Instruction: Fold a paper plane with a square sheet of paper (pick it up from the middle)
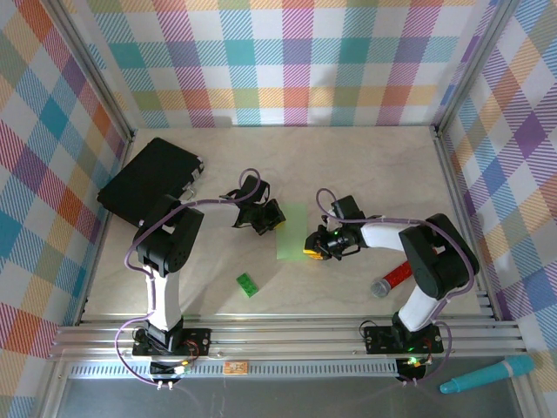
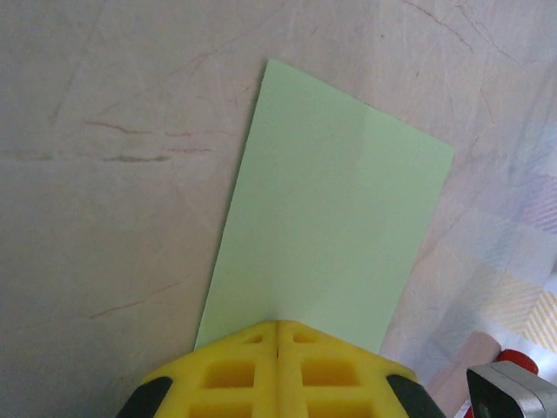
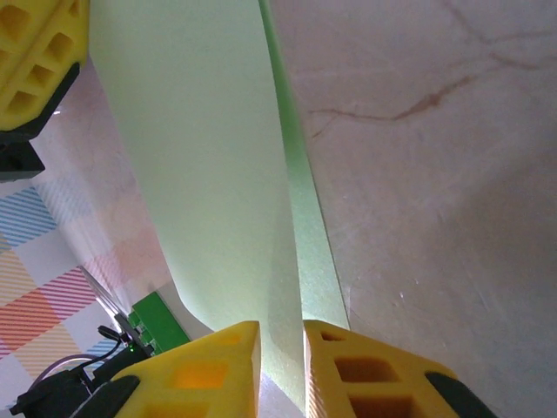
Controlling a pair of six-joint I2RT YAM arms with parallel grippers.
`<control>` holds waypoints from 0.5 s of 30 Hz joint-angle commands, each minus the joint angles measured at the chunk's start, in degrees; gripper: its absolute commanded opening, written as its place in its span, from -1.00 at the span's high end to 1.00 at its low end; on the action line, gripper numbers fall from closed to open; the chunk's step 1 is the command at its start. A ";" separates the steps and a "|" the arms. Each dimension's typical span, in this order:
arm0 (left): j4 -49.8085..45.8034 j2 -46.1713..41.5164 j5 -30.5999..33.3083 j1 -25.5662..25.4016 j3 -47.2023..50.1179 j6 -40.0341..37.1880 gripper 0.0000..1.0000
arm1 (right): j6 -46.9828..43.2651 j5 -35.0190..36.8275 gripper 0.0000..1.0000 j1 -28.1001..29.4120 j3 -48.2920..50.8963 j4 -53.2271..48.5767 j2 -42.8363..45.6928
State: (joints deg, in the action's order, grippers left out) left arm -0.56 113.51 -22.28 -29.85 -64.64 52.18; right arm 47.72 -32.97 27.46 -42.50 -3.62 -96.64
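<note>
Across a pale, veined tabletop (image 1: 365,165) walled in checked cloth: at the far-left corner, a flat black case (image 1: 148,178), set askew. Near the middle, between the two arms, a pale-green sheet of paper (image 1: 294,228), folded to a long rectangle with a faint crease across it, long sides running from far edge toward near edge. Clamped on its left side by the left gripper (image 2: 278,335), yellow fingers pressed together over the paper's edge. Straddled at its near-right end by the right gripper (image 3: 283,335), fingers a little apart with the folded edge in the narrow gap between them. Off the tabletop, on the grey ledge past the near-right corner, a teal pen (image 1: 487,374). Close to the right edge, beside the right arm, a red tube with a grey cap (image 1: 392,279), lying at a slant. Toward the near edge, left of centre, a small bright-green toy brick (image 1: 248,285), well apart from the paper.
</note>
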 commanded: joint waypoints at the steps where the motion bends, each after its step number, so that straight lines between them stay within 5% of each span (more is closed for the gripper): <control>1: -7.61 0.31 2.14 0.23 1.64 -1.20 0.89 | 1.00 0.95 0.62 0.40 -1.36 0.65 -0.77; 15: -8.67 -4.27 -1.13 0.31 -2.20 -9.86 0.83 | 0.82 2.87 0.86 0.40 -0.33 -5.31 4.14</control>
State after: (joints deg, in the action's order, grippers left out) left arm -7.11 110.28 -22.55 -29.85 -65.87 44.84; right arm 48.84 -30.17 27.46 -42.54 -6.72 -94.45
